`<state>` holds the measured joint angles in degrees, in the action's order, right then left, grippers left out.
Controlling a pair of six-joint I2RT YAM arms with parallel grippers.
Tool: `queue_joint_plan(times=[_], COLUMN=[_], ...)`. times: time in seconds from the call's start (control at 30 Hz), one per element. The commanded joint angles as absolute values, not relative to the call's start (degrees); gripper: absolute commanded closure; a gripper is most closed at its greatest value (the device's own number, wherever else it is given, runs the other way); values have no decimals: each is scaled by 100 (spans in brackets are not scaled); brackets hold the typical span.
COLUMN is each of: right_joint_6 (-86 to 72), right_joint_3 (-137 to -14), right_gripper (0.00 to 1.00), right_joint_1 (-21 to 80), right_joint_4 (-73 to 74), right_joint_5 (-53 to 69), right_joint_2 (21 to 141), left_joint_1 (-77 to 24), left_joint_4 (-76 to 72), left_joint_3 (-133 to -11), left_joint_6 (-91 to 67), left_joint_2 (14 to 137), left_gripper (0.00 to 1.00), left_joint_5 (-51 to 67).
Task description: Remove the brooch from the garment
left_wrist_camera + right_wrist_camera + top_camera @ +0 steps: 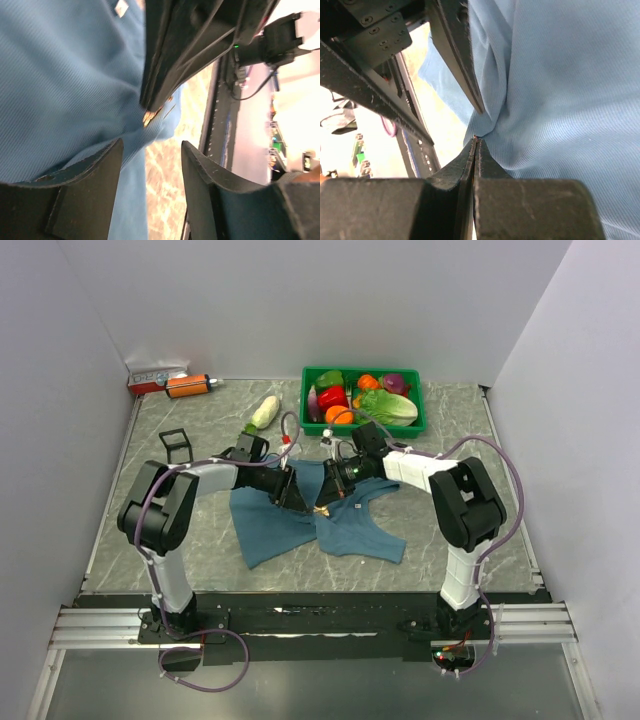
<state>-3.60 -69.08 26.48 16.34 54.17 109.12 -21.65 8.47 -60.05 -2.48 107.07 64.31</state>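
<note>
Matt ribbed cloth garment (330,525); shiny golden brooch (148,117)

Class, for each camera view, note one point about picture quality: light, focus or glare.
Top view: even light, sharp, soft shadows only. Left wrist view: background at right blown out white; the brooch glints; the garment is slightly blurred. Right wrist view: the right pincer, close to the lens, is dark against the bright cloth, while the garment weave is crisp.

A green plastic basket (390,429) sits behind the teal cloth garment (300,525), a bit right. A black wire cube (173,432) stands left of the garment.
</note>
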Motion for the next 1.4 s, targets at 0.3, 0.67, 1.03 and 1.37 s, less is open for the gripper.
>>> queue_joint_plan(times=[0.3,0.67,1.03,1.37], right_joint_6=[-826,-809,-1098,-1310], right_joint_3=[-6627,-6671,-7084,-7278], right_gripper=[100,100,100,100], right_joint_1=[2637,3234,3849,3955], right_joint_4=[572,114,1037,1047], right_joint_5=[3492,2217,-448,-499], right_joint_2=[9668,9510,9554,9966], left_joint_1=[-2022,-2021,-2013,-2013], left_joint_4=[1529,1241,395,852], left_joint_3=[-5819,-5775,-5546,-5362], left_joint_6=[255,106,-553,-361], left_joint_2=[9809,9765,9808,9861], left_gripper=[47,47,47,48], left_joint_5=[5115,4756,3245,3856])
